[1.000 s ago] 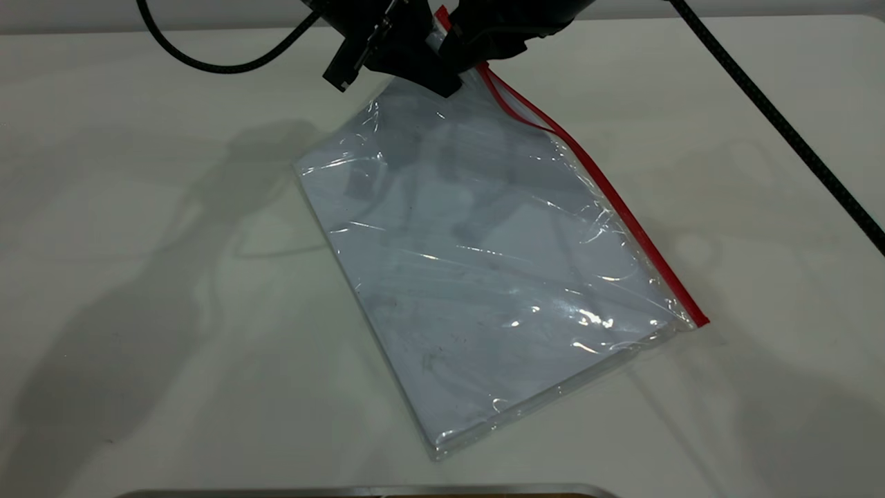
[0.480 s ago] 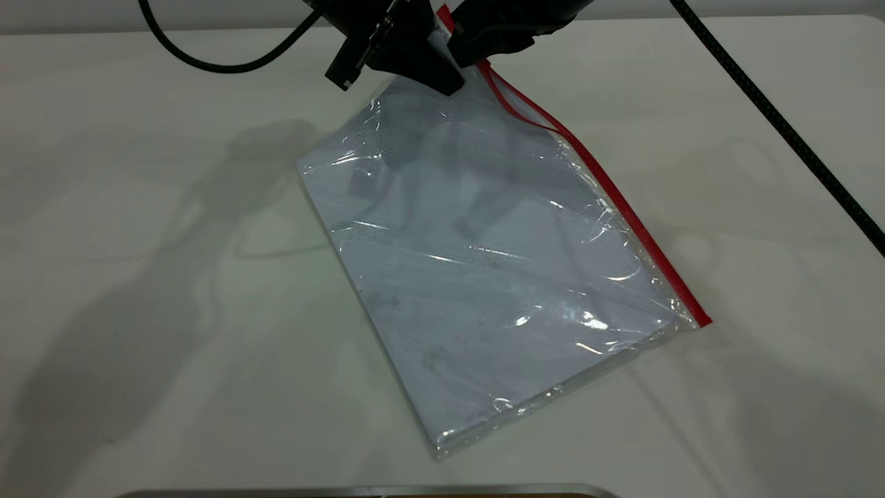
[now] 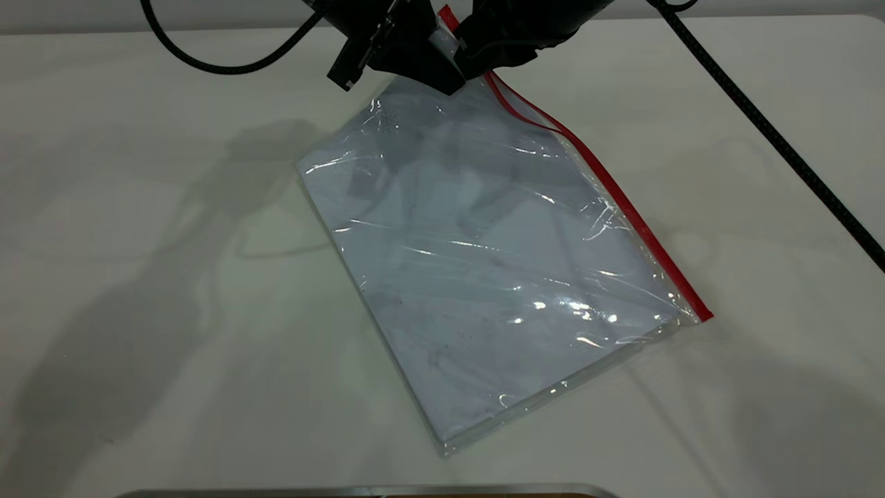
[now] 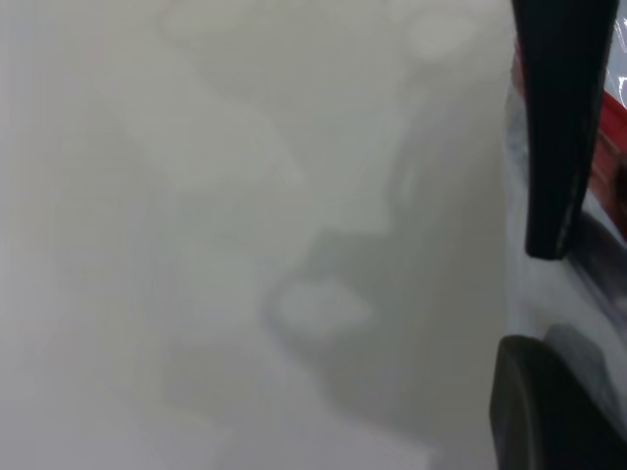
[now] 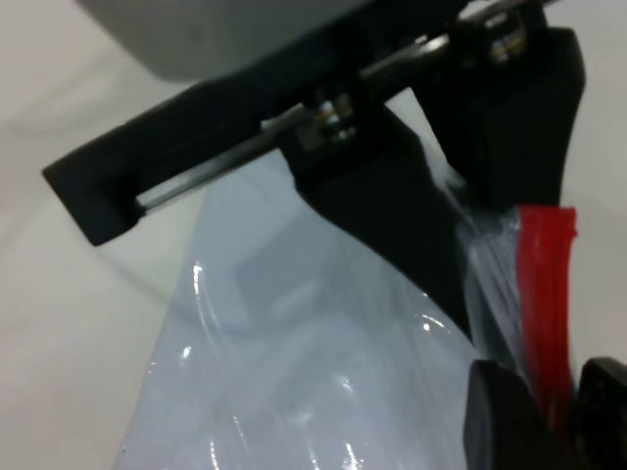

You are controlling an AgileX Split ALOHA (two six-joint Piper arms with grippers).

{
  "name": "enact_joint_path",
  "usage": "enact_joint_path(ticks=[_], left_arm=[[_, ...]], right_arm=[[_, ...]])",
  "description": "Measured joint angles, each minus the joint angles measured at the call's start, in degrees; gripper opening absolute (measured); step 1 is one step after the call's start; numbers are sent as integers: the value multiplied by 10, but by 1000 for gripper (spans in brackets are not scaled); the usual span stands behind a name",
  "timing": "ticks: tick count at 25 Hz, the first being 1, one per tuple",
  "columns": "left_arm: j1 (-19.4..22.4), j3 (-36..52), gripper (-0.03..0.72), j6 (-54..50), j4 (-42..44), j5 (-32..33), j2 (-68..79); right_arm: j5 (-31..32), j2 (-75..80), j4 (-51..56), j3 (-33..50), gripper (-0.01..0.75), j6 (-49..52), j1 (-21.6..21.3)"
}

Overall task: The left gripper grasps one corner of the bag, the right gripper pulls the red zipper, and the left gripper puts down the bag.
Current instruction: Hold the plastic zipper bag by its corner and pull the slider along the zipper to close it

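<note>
The bag [image 3: 484, 263], clear plastic with a white smudged sheet inside, lies slanted on the white table [image 3: 138, 277], its far end raised. My left gripper [image 3: 442, 79] is shut on the corner of the bag [image 3: 446, 15] where the red strip ends. My right gripper [image 3: 478, 68] is right beside it, part open around the red zipper [image 3: 622, 200]. In the right wrist view the red zipper [image 5: 544, 294] runs between my right gripper's [image 5: 554, 421] fingertips, with the left gripper [image 5: 392, 196] just beyond. The left wrist view shows two fingers [image 4: 558, 127] and a bit of red [image 4: 612, 147].
A black cable [image 3: 221, 66] hangs at the back left. A braided cable [image 3: 774, 138] crosses the table at the right. A metal edge [image 3: 359, 491] runs along the front. Just below the grippers the red strip splits into two lines [image 3: 518, 111].
The right gripper has shifted slightly to the right and down along the red strip. The bag's near end has hardly moved. The left gripper has held its place.
</note>
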Motion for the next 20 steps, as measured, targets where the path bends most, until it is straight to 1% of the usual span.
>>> enact_joint_path(ticks=[2,7,8,10,20], left_arm=[[1,0,51,-1,0,0,0],[7,0,51,-7,-2,2,0],[7,0,51,-8,-2,3,0],[10,0,51,-8,-4,4,0],[38,0,51,-25,-27,29,0]], right_arm=[[-2,1,0,0,199,0,0],[-5,1,0,0,57,-1,0],[-6,1,0,0,44,0,0],[-8,1,2,0,33,0,0],[1,1,12,-1,33,-1,-8]])
